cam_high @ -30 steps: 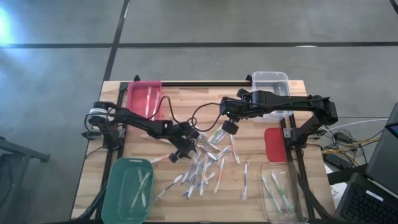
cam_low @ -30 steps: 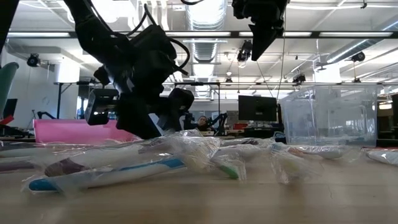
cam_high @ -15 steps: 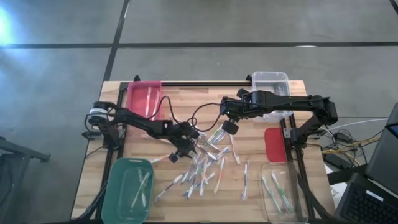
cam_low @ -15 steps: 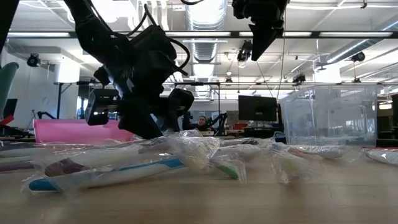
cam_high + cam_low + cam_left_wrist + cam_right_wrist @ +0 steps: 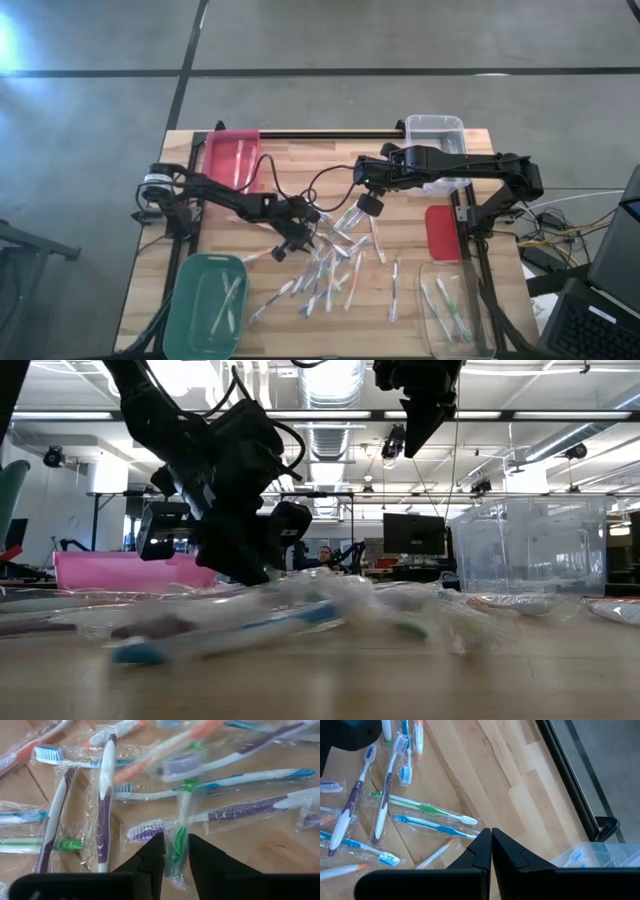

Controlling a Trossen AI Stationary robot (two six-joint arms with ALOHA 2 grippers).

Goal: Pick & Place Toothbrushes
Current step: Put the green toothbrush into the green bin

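One green toothbrush [image 5: 179, 842] sits between the left gripper's [image 5: 175, 851] jaws.

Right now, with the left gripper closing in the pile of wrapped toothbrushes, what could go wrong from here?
1. The left gripper pinches a green toothbrush near one end of its crinkly wrapper, so it may slip or swing when lifted.
2. Neighbouring toothbrushes overlap it, and the pile looks disturbed in the low view; lifting may drag or scatter others.
3. The right gripper, shut, hovers high by the far edge of the same pile; the arms could crowd each other.
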